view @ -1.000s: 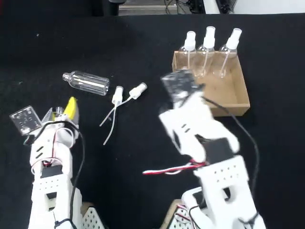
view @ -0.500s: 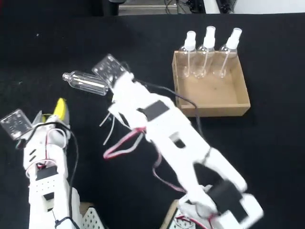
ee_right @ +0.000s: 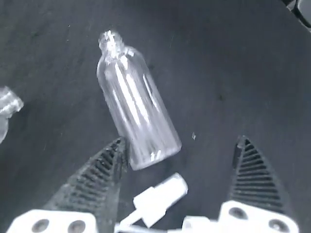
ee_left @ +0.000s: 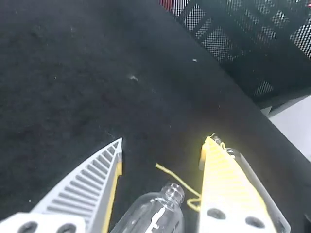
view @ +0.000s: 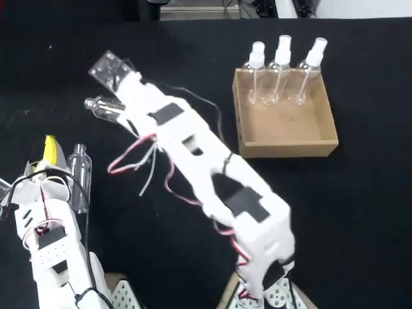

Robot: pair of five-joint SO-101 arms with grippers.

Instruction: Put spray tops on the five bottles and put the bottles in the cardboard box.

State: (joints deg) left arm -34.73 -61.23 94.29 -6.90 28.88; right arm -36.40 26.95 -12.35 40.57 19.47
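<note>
My ribbed right fingers [ee_right: 97, 184] gape over a clear cylindrical bottle [view: 98, 107], upper left; my released left fingers [ee_left: 221, 184] flank a second bottle [ee_left: 155, 216].

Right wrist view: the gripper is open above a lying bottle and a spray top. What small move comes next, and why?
Probably lower the right gripper onto the spray top and close: it lies between the open fingers, and the bottle beside it has no top.

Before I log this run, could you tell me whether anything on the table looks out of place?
Nothing looks spilled or damaged. One uncapped bottle lies on its side on the table below the open right gripper, with a loose spray top near its base.
</note>
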